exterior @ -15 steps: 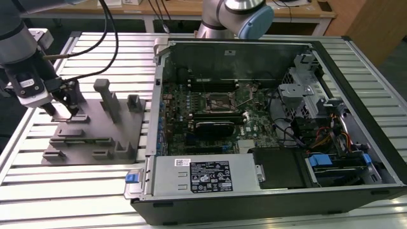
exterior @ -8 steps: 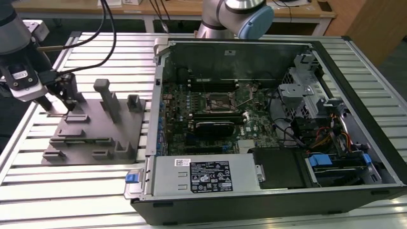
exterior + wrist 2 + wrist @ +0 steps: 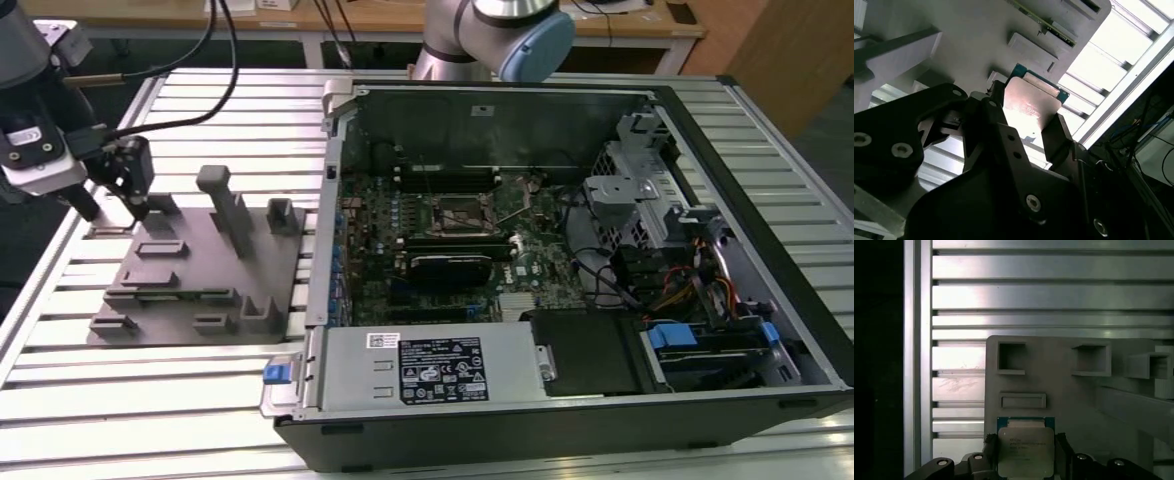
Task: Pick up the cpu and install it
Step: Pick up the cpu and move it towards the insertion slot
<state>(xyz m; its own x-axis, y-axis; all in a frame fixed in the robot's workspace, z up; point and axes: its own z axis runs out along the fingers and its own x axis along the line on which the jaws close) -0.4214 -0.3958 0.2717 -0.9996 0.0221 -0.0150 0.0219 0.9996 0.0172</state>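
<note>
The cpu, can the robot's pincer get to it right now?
Most likely yes. In the first wrist view the pincer is right at the cpu, over the grey holder, and nothing lies between them or covers the chip's top.

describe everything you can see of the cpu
The cpu is a flat square chip: a dull silvery metal lid with faint print, on a thin green board rim. It lies over the edge of the grey fixture plate, clamped on two opposite edges by the dark fingers of the claw. Resting or lifted, I cannot tell.
</note>
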